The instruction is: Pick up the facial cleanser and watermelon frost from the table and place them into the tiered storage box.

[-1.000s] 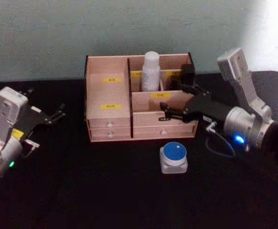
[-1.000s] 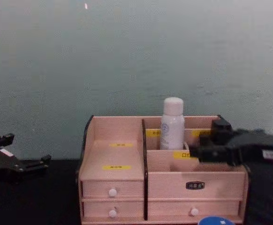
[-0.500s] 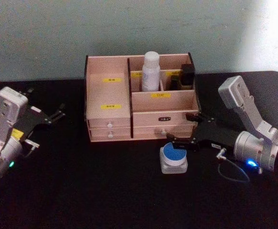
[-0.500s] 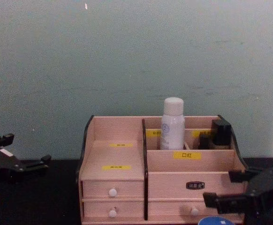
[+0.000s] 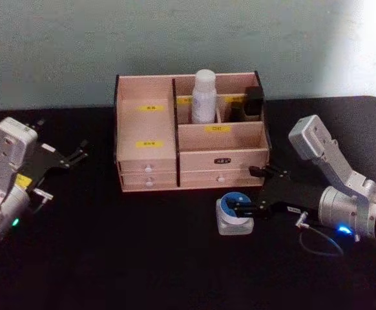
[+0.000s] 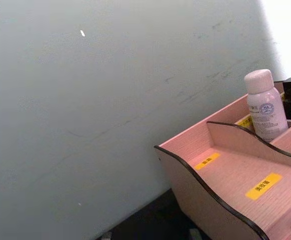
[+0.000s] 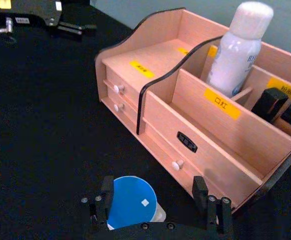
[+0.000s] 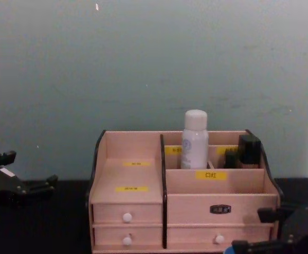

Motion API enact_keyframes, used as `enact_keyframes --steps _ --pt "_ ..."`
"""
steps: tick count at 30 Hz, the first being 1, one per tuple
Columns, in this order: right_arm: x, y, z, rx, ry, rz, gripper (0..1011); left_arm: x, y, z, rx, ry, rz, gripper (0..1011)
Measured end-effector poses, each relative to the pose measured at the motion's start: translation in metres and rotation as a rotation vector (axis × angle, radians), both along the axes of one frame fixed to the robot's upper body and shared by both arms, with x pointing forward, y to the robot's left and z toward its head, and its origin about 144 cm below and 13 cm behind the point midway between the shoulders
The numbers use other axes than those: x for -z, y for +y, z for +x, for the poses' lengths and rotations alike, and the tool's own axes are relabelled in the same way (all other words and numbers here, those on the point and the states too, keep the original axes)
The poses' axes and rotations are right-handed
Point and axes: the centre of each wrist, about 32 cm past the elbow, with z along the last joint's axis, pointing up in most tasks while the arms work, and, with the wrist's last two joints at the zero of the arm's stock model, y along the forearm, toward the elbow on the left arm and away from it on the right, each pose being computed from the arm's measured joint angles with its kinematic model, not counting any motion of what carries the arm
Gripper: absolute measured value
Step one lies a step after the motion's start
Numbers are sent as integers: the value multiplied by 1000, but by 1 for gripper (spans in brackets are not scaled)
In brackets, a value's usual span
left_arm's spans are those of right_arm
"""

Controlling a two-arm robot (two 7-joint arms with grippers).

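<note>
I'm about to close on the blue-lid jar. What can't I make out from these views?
- Finger contact: in the head view a finger of the right gripper overlaps the watermelon frost, so touching or apart is unclear.
- Jar body: under its lid in the right wrist view, cut off by the bottom edge in the chest view.
- Dark items in the tiered storage box's back compartment: too small to identify.

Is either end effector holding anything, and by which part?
Nothing held. The right end effector straddles the squat clear jar with flat blue lid, open, not gripping it; the left end effector sits parked, empty.
</note>
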Motion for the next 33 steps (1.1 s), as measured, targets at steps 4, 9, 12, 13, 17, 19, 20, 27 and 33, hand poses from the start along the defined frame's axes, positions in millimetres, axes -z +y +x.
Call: enact_keyframes --steps 4,9,12,13,17,19,20,27,33 --pt "2 0 1 2 9 -7 1002 0 0 0 0 0 0 1001" --pt "4 0 2 0 21 -12 1002 0 0 0 0 0 0 1001" --pt "5 -1 2 -3 27 -12 1002 0 0 0 0 0 0 1001" --pt "5 -1 2 -5 29 -10 1002 0 0 0 0 0 0 1001" --pt "5 -2 1 -11 33 -4 1002 0 0 0 0 0 0 1001" --pt "4 -2 1 -14 33 0 1003 0 0 0 0 0 0 1001" --pt "4 -2 1 -17 35 4 1003 0 0 0 0 0 0 1001" --pt "3 -1 0 -30 34 17 1002 0 0 0 0 0 0 1001" --pt "3 -1 -2 -36 39 17 1002 0 0 0 0 0 0 1001"
